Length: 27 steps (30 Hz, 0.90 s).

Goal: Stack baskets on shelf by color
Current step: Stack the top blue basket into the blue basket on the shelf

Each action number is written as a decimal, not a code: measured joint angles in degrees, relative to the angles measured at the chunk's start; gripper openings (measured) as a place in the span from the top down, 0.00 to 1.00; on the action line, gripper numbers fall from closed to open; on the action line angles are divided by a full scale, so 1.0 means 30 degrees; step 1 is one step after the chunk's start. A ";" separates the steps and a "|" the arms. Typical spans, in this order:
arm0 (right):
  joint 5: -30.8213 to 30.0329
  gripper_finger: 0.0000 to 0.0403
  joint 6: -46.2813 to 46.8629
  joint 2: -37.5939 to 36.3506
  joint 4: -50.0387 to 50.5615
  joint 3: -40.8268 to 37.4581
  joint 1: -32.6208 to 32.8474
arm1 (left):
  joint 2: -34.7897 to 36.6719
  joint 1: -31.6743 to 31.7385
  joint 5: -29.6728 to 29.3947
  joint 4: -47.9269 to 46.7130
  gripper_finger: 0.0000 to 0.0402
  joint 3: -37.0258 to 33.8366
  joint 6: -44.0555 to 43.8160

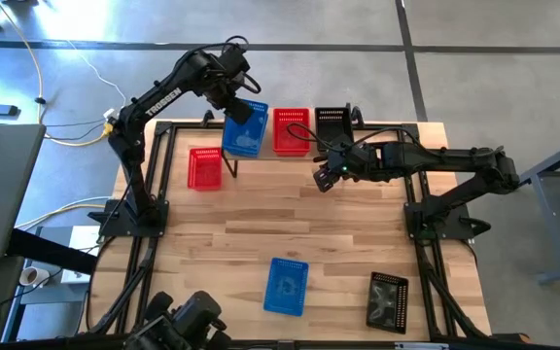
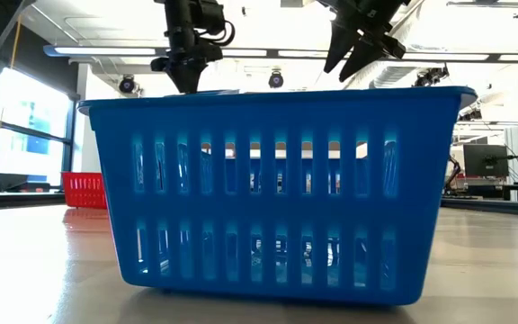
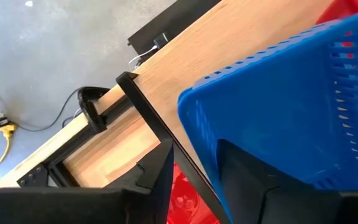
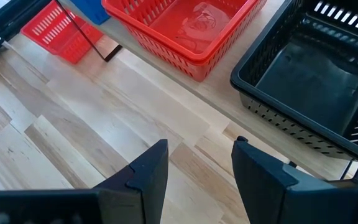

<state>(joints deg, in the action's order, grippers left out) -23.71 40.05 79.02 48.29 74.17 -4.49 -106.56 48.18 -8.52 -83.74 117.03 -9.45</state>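
Three baskets were seen on the shelf (image 1: 290,156) at the table's far edge: a blue basket (image 1: 245,129), a red one (image 1: 292,130) in the middle and a black one (image 1: 332,121). The left gripper (image 1: 238,109) was closing on the blue basket's rim, which looked slightly tilted; whether it was resting on the shelf could not be told. The right gripper (image 4: 194,171) was held with fingers apart above bare wood, just in front of the shelf. Elsewhere a second red basket (image 1: 204,167) sat beside the shelf, with another blue (image 1: 286,286) and another black (image 1: 388,301) at the near edge.

The baskets were judged light, thin-walled moulded plastic, slotted or perforated, somewhat flexible and smooth. The stiffer rolled rim of a short wall was judged the best hold, one finger inside. Tapered walls should let same-coloured baskets nest.
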 joint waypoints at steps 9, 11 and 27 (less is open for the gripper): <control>0.0045 0.60 0.0000 0.0000 0.0001 0.0000 0.0000 | 0.0000 -0.0007 0.0053 0.0045 0.91 0.0000 -0.0264; 0.0045 0.60 -0.0027 0.0000 0.0001 0.0000 0.0000 | 0.0000 -0.0015 0.0138 0.0103 0.95 0.0000 -0.0654; 0.0030 0.60 -0.0503 0.0000 0.0001 -0.0007 0.0000 | 0.0158 0.0041 0.0199 0.0202 0.98 0.0007 -0.1800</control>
<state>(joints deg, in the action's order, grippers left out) -23.62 38.54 79.02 48.29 74.15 -4.49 -106.09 48.31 -7.92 -83.14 117.05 -14.85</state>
